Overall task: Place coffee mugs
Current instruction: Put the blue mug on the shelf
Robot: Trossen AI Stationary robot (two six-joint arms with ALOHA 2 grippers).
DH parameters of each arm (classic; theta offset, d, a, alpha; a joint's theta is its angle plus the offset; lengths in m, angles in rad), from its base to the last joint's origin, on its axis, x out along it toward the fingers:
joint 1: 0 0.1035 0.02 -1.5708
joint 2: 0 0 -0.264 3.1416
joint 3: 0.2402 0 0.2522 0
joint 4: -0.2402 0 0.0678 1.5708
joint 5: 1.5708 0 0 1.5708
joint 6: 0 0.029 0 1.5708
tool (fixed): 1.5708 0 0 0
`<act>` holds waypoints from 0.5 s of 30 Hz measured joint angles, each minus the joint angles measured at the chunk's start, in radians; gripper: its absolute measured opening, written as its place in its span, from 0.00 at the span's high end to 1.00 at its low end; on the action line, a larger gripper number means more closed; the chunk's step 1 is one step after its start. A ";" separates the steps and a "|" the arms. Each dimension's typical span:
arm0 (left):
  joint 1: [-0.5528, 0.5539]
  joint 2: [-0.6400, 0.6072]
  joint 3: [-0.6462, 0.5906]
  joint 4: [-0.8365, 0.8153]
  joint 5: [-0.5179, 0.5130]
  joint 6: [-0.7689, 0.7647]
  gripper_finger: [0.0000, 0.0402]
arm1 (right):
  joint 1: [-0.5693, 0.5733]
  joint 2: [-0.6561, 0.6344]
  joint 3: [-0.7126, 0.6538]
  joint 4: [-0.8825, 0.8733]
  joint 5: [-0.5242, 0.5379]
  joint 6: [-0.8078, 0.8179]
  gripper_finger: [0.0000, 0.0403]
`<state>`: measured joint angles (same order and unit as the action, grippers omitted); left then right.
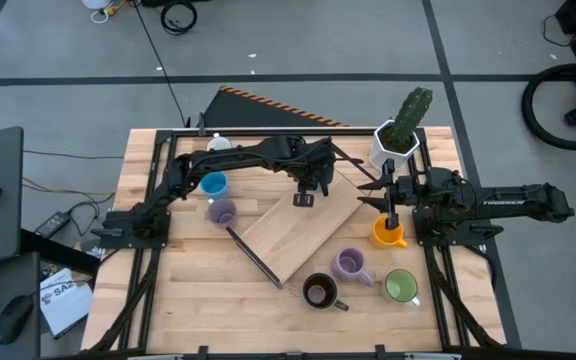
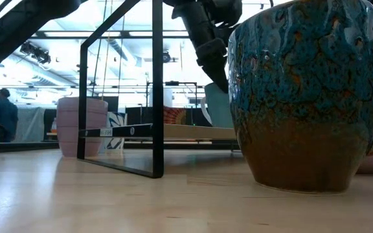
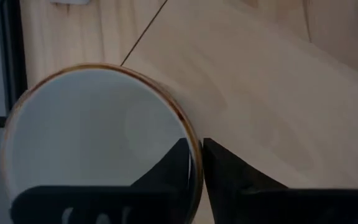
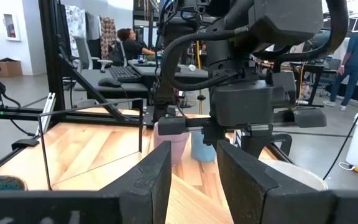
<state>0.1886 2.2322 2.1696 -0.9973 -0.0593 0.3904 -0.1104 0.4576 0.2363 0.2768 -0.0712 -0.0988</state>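
Left gripper [image 3: 197, 180] | clamped on white mug [image 3: 98, 137] rim over the sloping board [image 1: 303, 230], your overhead hides the mug | right gripper [image 4: 194, 180] | fingers apart, above orange mug [image 1: 388, 232] near worktop's right edge.

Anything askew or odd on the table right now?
Yes: the wooden board lies diagonally across the table, not square with its edges. The mugs in view stand upright, with no spill visible. The left gripper pinches a white mug by its rim.

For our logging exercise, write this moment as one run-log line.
left gripper: shut on rim of pale brown-rimmed ceramic mug, above slanted wooden board | right gripper: open, by orange ceramic mug
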 joint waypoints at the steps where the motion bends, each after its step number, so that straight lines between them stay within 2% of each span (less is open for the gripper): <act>1: 0.000 0.000 0.000 0.002 0.001 0.002 0.87 | 0.000 0.000 0.000 0.000 0.000 0.002 0.67; 9: 0.000 0.006 0.000 0.004 0.003 0.000 0.89 | 0.000 0.000 0.000 -0.001 0.000 -0.001 0.67; 15: -0.005 0.006 0.000 0.020 0.001 -0.001 0.79 | 0.000 0.000 0.000 0.000 -0.007 0.013 0.67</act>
<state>0.1835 2.2383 2.1696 -0.9771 -0.0586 0.3891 -0.1104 0.4576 0.2363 0.2768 -0.0784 -0.0854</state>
